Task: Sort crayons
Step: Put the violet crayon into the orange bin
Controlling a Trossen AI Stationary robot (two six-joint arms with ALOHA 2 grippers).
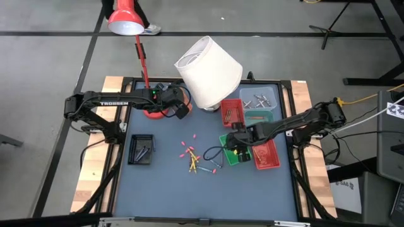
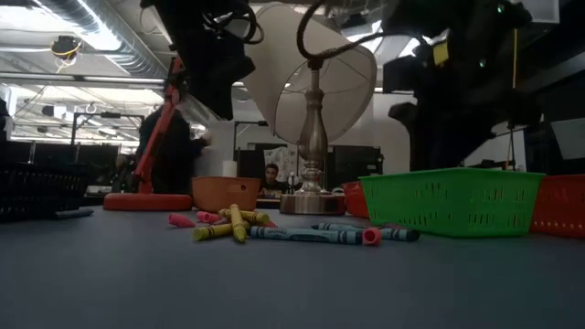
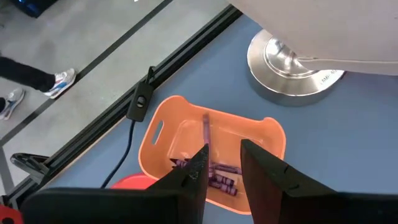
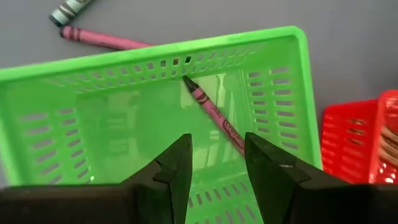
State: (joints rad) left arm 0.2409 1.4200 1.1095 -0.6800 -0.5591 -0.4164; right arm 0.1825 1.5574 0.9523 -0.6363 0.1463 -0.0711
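Crayons, thin paper-wrapped wax sticks (image 1: 196,157), lie scattered mid-frame in the high view: light, stiff, snappable, so grip mid-shaft. Left gripper (image 3: 222,163), fingers parted and empty, hovers over the orange plastic tray (image 3: 163,132); right gripper (image 4: 217,155), also spread and empty, over the green mesh basket (image 4: 298,74).

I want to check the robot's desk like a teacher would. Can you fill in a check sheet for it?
Surface: dark table.
Job's things: loose crayons mid-table; purple ones in the orange tray; a pink crayon in the green tray.
Clutter: white lamp, red lamp.
Claws: left claw open above the orange tray; right claw open over the green tray.
Cables: black cord beside the orange tray.
Surroundings: person's shoes on the floor.
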